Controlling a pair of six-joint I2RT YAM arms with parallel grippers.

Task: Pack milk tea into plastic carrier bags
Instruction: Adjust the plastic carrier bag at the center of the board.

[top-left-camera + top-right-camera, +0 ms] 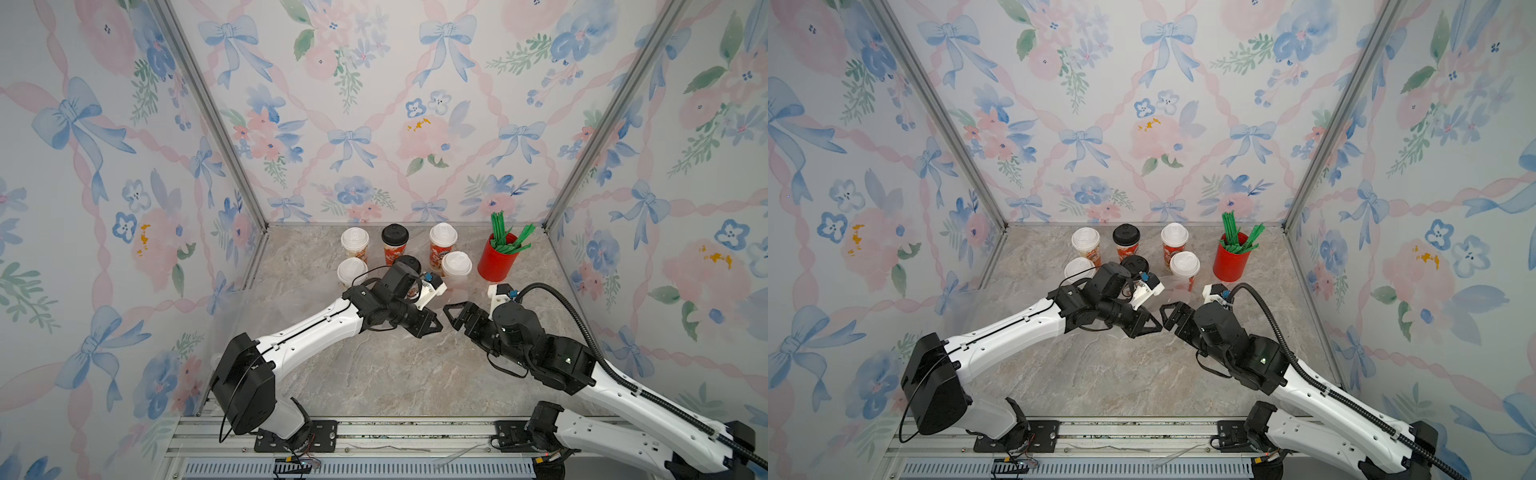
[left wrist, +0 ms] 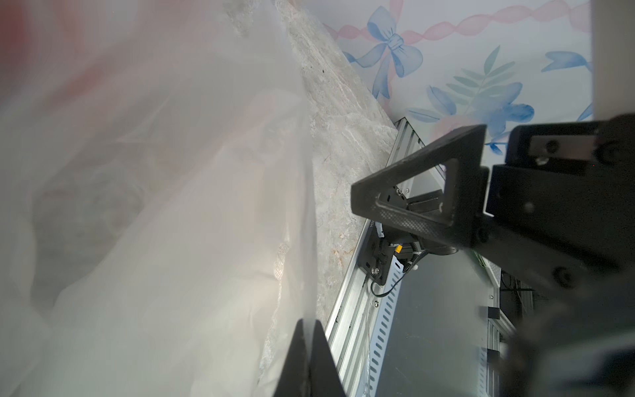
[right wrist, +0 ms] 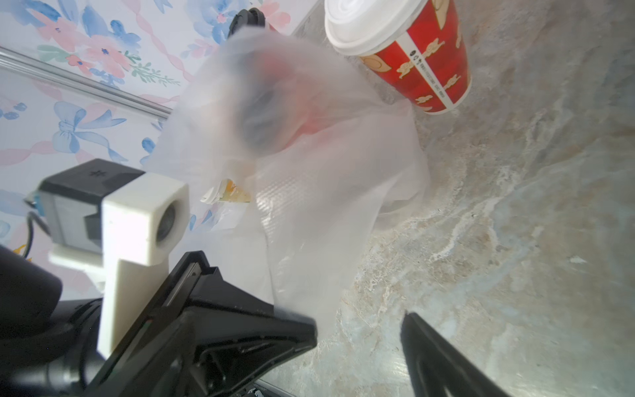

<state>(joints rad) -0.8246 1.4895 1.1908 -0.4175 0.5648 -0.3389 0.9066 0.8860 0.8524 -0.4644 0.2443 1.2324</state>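
Note:
Several milk tea cups stand at the back of the marble table in both top views: a cream white-lidded one (image 1: 354,243), a black-lidded red one (image 1: 395,243) and a white-lidded red one (image 1: 1174,241) among them. My left gripper (image 1: 434,325) is shut on the edge of a clear plastic carrier bag (image 3: 309,178); the film runs between its fingertips (image 2: 321,347). A black lid and red cup (image 3: 261,113) show blurred through the film; inside or behind, I cannot tell. My right gripper (image 1: 451,316) faces the left one, open and empty, beside the bag (image 2: 154,206).
A plain red cup of green straws (image 1: 496,257) stands at the back right. A white-lidded red cup (image 3: 398,51) stands just past the bag. Floral walls close in the table on three sides. The aluminium rail (image 1: 374,436) runs along the front edge.

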